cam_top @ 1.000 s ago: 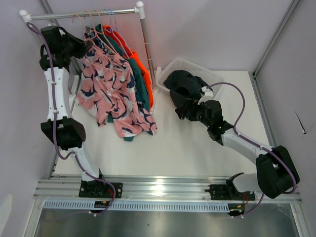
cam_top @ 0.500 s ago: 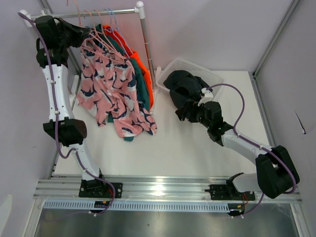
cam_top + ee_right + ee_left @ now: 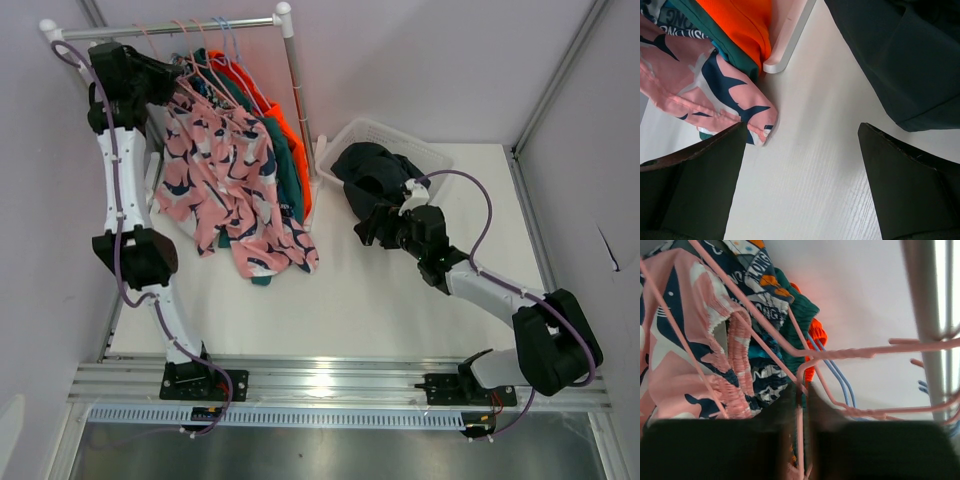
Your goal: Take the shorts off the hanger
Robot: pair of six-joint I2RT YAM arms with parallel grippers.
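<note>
At the far left, the left gripper (image 3: 801, 400) is raised to the rail (image 3: 170, 28), and its fingers are seen loosely around the wire of a pink hanger (image 3: 840, 352), though their tips are blurred in the wrist view. The pink shorts (image 3: 215, 185) hang from that hanger, directly below the gripper and slightly to its right. Their long axis runs from the rail down toward the near edge, and the lower hem is spread on the table (image 3: 400, 300). The left arm is judged much the nearer to them. The wall stands close on the left, so little room is offered there. Crowded just beside the pink pair are navy shorts (image 3: 755, 270), teal shorts (image 3: 288, 175) and orange shorts (image 3: 290, 135), with other hanger hooks bunched on the same rail. A snag on these is considered the main risk. The rack's upright post (image 3: 295, 90) bounds the group on the right. Bare table is noted in front of the rack and between the post and the basket (image 3: 390, 128), which gives the open path for drawing cloth away. Black shorts (image 3: 365, 170) lie in and over that basket, off any hanger. The right gripper (image 3: 800, 180) is held low over the table beside them, jaws spread wide with nothing between, well apart from the pink pair.
</note>
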